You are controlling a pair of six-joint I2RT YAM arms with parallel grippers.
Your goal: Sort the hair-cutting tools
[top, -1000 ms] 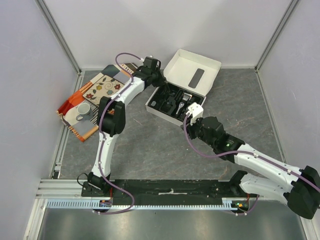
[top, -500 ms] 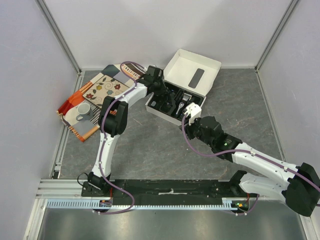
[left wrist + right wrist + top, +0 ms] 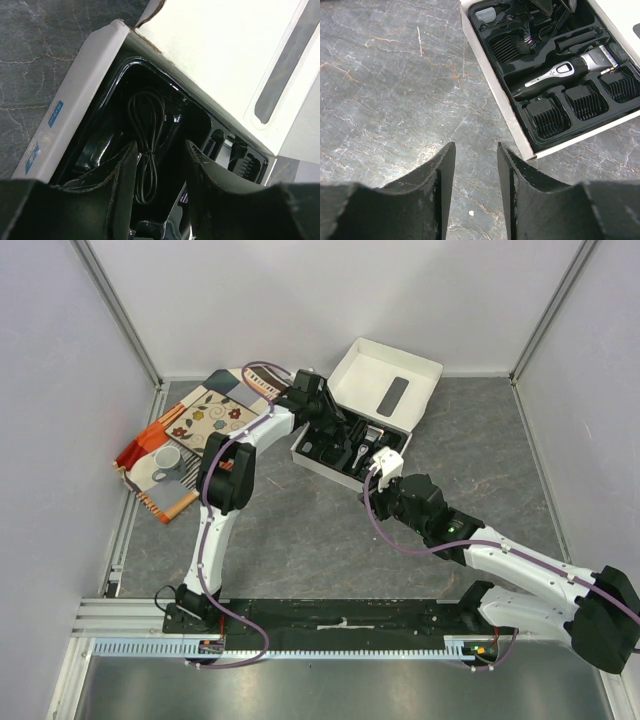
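Observation:
The black-and-silver clipper (image 3: 565, 70) lies in the black tray of the white box (image 3: 495, 100), with black comb attachments (image 3: 547, 118) in pockets around it. A coiled black cord (image 3: 145, 117) rests in a tray pocket at the box's left end. My left gripper (image 3: 160, 147) hovers just above that cord, open, with nothing pinched between its fingers; from above the left gripper (image 3: 335, 425) is over the tray. My right gripper (image 3: 476, 146) is open over bare table just short of the box's near corner, and the top view shows the right gripper (image 3: 380, 472) there too.
The box's white lid (image 3: 385, 380) stands open behind the tray. A white cup (image 3: 167, 458) sits on a patterned cloth (image 3: 200, 415) at the left. The grey stone table (image 3: 300, 530) is walled in on three sides.
My left gripper has moved down at the box's left end, and its jaws have opened. The right arm has shifted only slightly.

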